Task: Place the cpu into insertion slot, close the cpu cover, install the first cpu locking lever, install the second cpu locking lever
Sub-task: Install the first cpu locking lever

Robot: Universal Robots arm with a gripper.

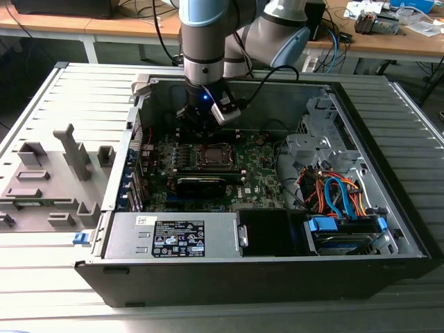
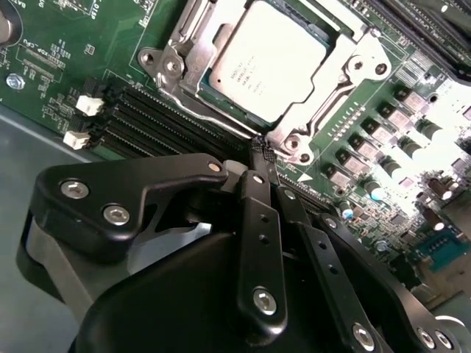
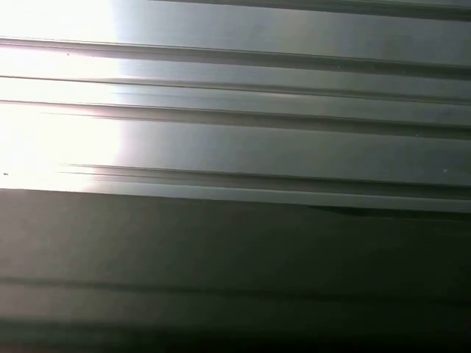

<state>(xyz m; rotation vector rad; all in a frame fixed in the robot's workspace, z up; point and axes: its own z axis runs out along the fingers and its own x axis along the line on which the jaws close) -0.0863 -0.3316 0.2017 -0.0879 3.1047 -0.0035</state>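
Silvery cpu, grey cpu cover, green motherboard.

The grey-and-blue jointed robot arm points straight down; its black two-finger gripper has fingertips pressed together.

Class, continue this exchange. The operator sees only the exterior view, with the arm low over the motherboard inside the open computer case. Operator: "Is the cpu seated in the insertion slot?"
Observer: Yes. In the second wrist view the cpu lies flat, metal face up.
Operator: Is the cpu cover down?
Observer: Yes. The cpu cover lies flat around the chip, which shows through its window.
Operator: Where is the gripper?
Observer: The gripper is at a corner of the cover. I cannot tell if it touches.
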